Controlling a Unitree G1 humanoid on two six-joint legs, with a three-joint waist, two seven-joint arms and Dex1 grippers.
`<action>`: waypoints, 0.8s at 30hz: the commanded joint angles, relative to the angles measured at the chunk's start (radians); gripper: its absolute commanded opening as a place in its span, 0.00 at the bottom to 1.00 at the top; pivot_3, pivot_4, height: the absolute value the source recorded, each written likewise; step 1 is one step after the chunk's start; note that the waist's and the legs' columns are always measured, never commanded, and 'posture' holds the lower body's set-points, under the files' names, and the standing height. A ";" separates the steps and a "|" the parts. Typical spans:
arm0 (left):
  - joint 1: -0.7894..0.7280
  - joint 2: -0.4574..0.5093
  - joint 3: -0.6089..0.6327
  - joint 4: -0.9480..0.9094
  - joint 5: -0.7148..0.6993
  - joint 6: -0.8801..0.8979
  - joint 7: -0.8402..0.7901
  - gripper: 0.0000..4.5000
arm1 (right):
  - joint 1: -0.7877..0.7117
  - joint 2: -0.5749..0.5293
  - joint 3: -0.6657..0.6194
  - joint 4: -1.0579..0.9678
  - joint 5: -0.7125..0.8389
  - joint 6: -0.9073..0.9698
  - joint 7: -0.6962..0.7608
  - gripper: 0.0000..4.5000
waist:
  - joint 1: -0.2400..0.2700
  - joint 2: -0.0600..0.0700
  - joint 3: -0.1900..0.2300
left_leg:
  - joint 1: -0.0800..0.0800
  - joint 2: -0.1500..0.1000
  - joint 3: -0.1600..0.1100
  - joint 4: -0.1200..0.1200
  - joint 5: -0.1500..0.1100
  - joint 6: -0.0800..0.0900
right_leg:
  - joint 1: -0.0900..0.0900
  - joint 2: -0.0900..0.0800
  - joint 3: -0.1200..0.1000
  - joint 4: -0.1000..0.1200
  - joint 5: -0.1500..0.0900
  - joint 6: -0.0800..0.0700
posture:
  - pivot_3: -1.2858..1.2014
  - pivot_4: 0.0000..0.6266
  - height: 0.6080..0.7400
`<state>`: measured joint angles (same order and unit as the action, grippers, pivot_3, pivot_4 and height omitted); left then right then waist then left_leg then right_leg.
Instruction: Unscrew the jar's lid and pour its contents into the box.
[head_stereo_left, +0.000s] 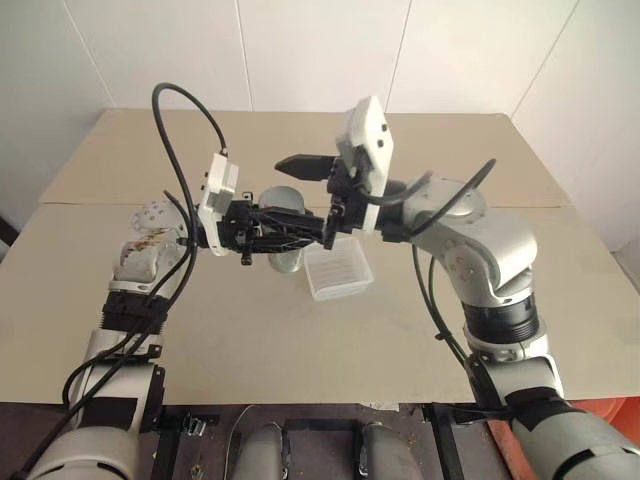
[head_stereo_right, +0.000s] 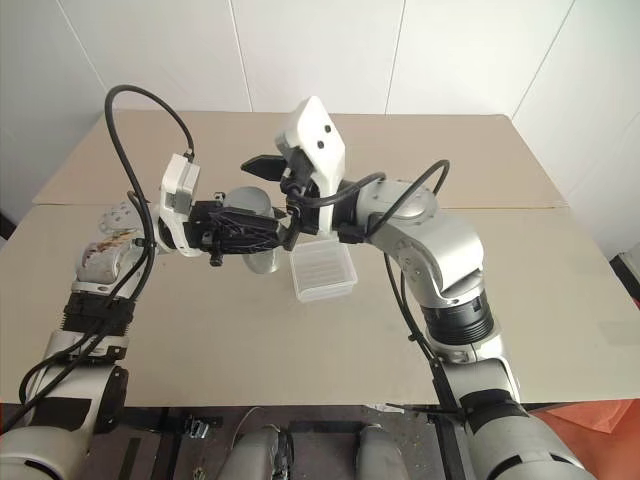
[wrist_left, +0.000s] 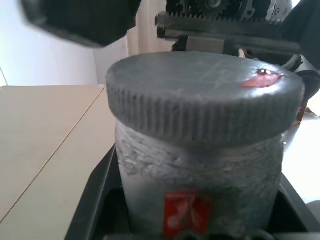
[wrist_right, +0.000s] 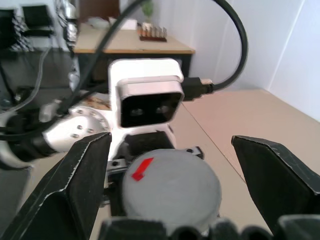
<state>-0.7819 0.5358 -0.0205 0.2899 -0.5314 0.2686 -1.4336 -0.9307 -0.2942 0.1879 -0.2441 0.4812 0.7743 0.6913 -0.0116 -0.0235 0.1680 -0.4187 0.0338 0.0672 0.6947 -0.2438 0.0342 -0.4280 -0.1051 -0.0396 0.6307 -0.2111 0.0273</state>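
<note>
Holding the jar (wrist_left: 200, 185) clamped in our left gripper (head_stereo_left: 300, 228) above the table (head_stereo_left: 250, 330), just off the box's (head_stereo_left: 338, 270) far-left corner; box sits mid-table. Right gripper (wrist_right: 172, 175) is spread wide, fingers (wrist_right: 75, 185) straddling the lid (wrist_right: 170, 187) without touching it. To do this well we should centre the jaws on the lid's ribbed edge, close square, and twist while the left hand keeps the jar from turning. Contents are hidden: the jar's sides look opaque from the left wrist. We can't tell whether the lid is loosened, and the head views have the jar mostly behind the grippers.
</note>
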 joint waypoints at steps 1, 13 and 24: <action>-0.004 0.002 0.025 -0.051 -0.015 0.009 0.010 0.44 | -0.035 0.019 -0.006 0.004 -0.012 0.003 -0.029 1.00 | 0.000 0.000 0.000 | 0.000 0.000 0.000 0.000 0.000 0.000 | 0.000 0.000 0.000 0.000 0.000 0.000 | 0.52 0.24 1.00; 0.044 0.058 0.065 -0.146 -0.039 0.031 0.035 0.44 | 0.011 -0.078 -0.089 0.070 -0.008 -0.032 0.018 1.00 | -0.001 0.000 0.000 | 0.000 0.000 -0.001 0.000 0.000 0.000 | 0.000 0.000 0.000 0.000 0.000 0.000 | 0.52 0.24 1.00; 0.091 0.095 0.092 -0.196 -0.055 0.049 0.041 0.44 | 0.045 -0.169 -0.198 0.122 0.025 -0.055 0.013 1.00 | 0.009 0.000 0.000 | 0.000 0.000 0.001 0.000 0.000 0.000 | 0.000 -0.001 -0.001 -0.001 0.000 0.000 | 0.52 0.24 1.00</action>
<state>-0.6805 0.6272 0.0571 0.1404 -0.5586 0.3146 -1.3895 -0.8767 -0.4659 0.0098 -0.0919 0.4940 0.7520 0.7041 -0.0030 -0.0235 0.1681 -0.4188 0.0339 0.0676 0.6938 -0.2438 0.0342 -0.4282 -0.1055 -0.0402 0.6296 -0.2111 0.0274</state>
